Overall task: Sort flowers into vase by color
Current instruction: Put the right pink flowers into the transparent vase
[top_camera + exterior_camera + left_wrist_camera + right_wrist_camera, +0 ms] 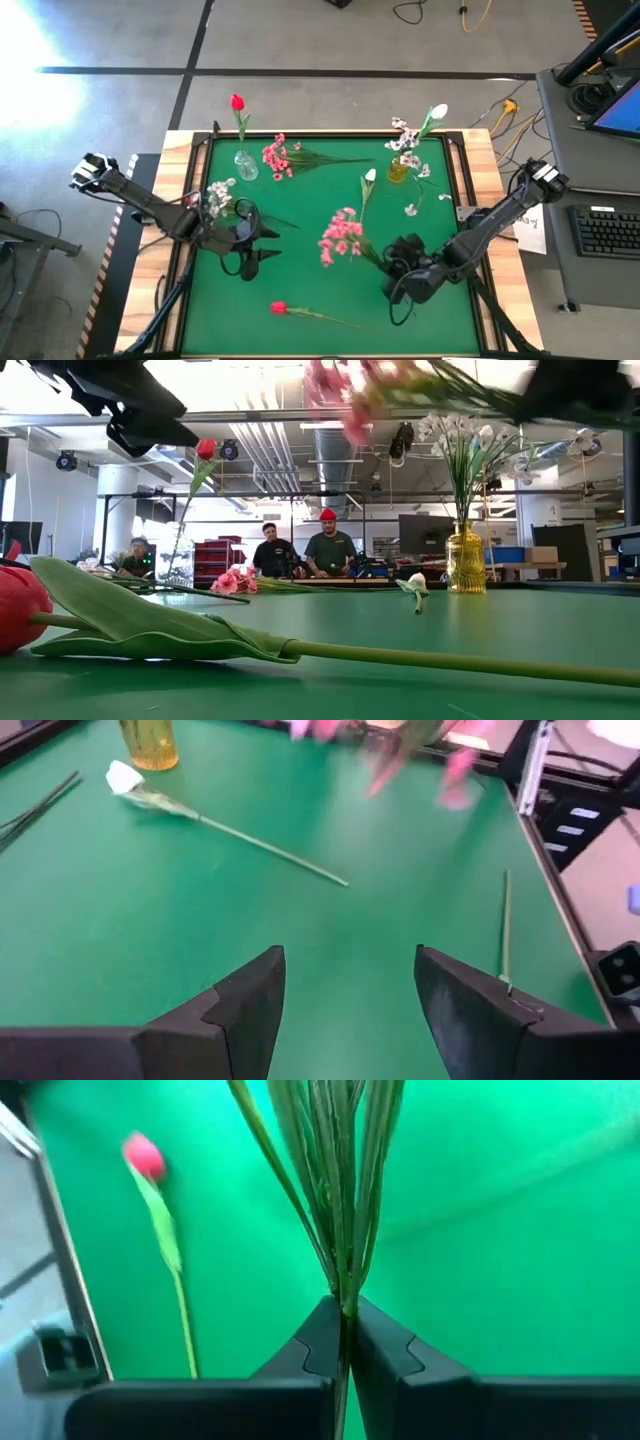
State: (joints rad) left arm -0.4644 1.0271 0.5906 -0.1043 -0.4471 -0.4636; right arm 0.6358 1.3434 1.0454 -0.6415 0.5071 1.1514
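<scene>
on the green counter [300, 215], the right gripper [343, 1342] is clamped on the stem of a pink blossom spray [341, 236] lifted just in front of the yellow vase [398, 170], while the left gripper [350, 995] hovers wide apart, well left of that vase, with a red bud [278, 308] lying nearer the counter's front edge.

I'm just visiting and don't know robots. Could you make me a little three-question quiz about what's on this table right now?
1. True or false: the right gripper is shut on a pink blossom spray.
2. How many vases stand on the green mat?
3. The left gripper is: A) open and empty, B) holding a red tulip.

Key:
1. True.
2. Two: a clear vase and a yellow vase.
3. A.
</scene>
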